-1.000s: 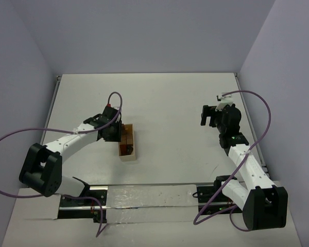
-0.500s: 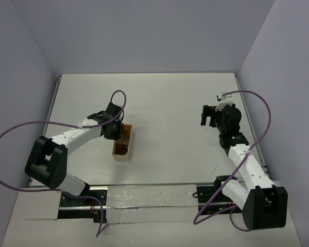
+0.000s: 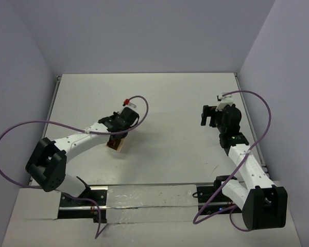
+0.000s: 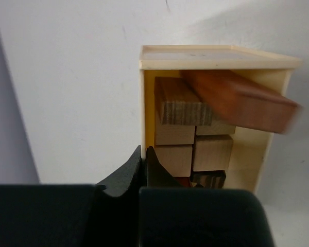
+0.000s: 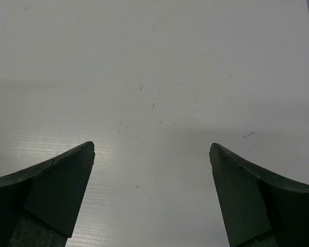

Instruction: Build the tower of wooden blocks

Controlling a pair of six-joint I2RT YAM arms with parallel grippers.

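My left gripper [image 4: 144,153] is shut on the left side wall of the pale wooden tray [image 4: 216,50]. In the top view the left gripper [image 3: 121,131] holds the tray [image 3: 115,144] turned at a slant, left of the table's middle. Inside the tray are several small blocks: tan cuboids [image 4: 174,135], a dark one [image 4: 208,178] and a reddish-brown block [image 4: 239,102] that lies slanted and blurred near the tray's far end. My right gripper [image 5: 152,149] is open and empty over bare table; in the top view it is at the right [image 3: 209,116].
The white table [image 3: 170,103] is bounded by grey walls at the back and on both sides. A metal rail [image 3: 144,198] runs along the near edge between the arm bases. Purple cables loop off both arms.
My left wrist has swung and turned to the right with the tray, which went from lying nearly straight to turned at a slant. The right arm has not moved.
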